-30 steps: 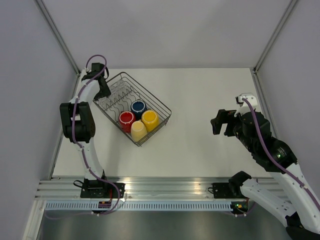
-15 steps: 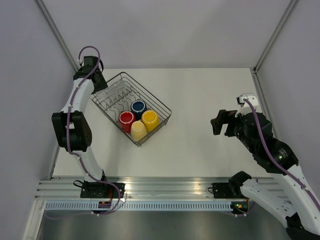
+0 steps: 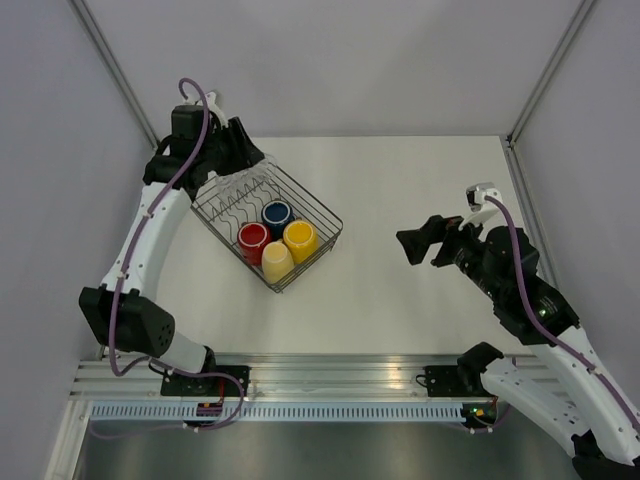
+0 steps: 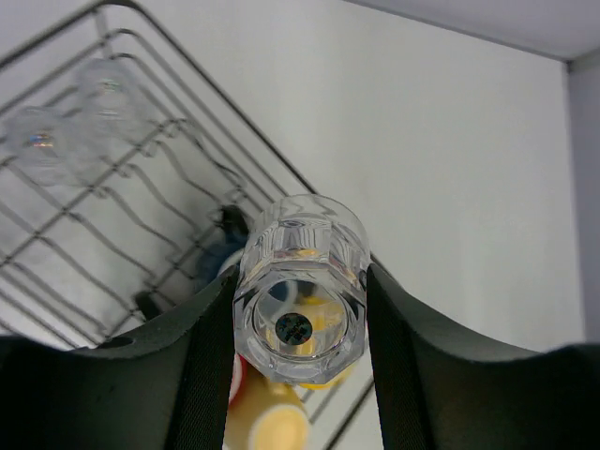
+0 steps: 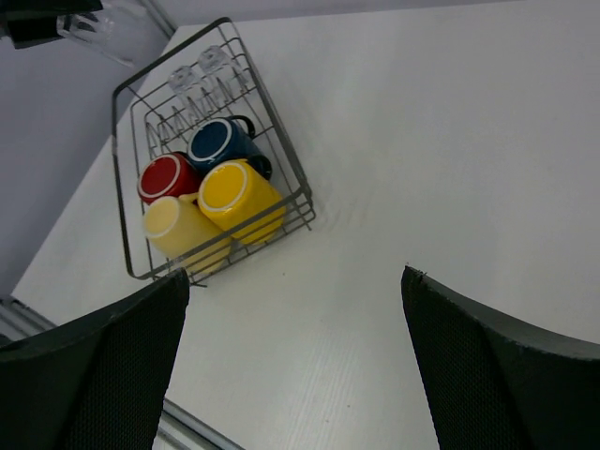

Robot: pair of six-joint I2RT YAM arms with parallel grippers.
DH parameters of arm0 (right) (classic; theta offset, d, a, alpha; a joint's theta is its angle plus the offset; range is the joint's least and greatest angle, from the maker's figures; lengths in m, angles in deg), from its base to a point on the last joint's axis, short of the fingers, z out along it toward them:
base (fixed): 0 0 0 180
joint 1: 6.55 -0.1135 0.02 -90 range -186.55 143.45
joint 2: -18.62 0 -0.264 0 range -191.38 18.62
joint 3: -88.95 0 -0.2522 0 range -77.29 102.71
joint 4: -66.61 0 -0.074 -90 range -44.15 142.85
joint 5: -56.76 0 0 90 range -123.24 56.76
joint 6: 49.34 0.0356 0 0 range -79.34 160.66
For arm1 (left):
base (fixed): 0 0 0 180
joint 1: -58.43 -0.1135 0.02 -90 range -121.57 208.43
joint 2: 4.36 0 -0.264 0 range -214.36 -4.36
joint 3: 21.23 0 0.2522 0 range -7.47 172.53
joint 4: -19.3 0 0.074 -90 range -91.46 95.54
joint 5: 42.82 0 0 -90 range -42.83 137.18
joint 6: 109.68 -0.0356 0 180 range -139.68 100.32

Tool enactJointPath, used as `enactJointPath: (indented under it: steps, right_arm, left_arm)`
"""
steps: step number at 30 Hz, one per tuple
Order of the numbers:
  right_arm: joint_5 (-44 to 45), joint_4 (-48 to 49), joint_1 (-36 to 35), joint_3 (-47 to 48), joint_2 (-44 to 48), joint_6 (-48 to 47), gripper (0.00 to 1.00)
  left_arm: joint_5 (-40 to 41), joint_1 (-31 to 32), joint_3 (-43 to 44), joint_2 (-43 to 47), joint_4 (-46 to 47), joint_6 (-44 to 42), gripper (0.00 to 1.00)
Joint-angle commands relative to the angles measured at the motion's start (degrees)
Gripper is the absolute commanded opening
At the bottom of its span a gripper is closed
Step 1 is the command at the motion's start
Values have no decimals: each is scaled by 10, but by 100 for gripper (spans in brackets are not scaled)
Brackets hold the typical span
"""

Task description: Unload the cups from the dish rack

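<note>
Top view: bright, even, diffuse overhead light. White table (image 3: 430,200) is close to clipping, shadows soft and faint. Hard glare streak on the ribbed aluminium rail (image 3: 320,366) at the near edge.
Left wrist: clear faceted glass tumbler (image 4: 300,300) sits close to the lens, fairly sharp, with small highlights on its facets. Black left-gripper fingers (image 4: 202,375) underexposed, no detail. Two clear tumblers (image 4: 37,141) at the far left of the dark wire dish rack (image 3: 228,205) are soft, out of focus.
Right wrist: table and rack sharp, faint shadow beside the rack. Black right-gripper fingers (image 5: 487,375) slightly blurred, mesh texture visible.
</note>
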Motion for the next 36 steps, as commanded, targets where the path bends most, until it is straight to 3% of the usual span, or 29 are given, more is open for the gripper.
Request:
enactJointPath:
  steps: [1,4,7,11,15,16,21,27,31,36]
  right_arm:
    - [-112,123,-1,-35,-17,57,98]
    - [-179,201,-2,-67,-33,94,98]
    - [-247,279,-1,-90,-46,117,98]
    - [-319,353,-1,-96,-68,126,98]
    - [-369,437,-2,-104,-90,159,93]
    - [-374,445,-1,-104,-95,166,90]
    - [-410,503,-2,-108,-113,190,76]
    - [-414,521,-2,-108,-116,196,60]
    - [-430,558,-1,-113,-123,216,36]
    - [-430,574,-1,-117,-127,220,24]
  left_arm:
    - [-158,25,-36,67,84,46,2]
    - [-264,52,-83,105,148,79,2]
    - [-321,84,-138,139,205,117,2]
    - [-366,123,-202,174,291,172,2]
    - [-412,144,-276,189,441,300,2]
    - [-420,153,-306,192,505,324,2]
    - [-422,175,-357,189,613,432,2]
    - [-411,204,-386,188,678,480,2]
    - [-393,227,-400,189,689,492,2]
    - [-376,236,-407,191,692,494,2]
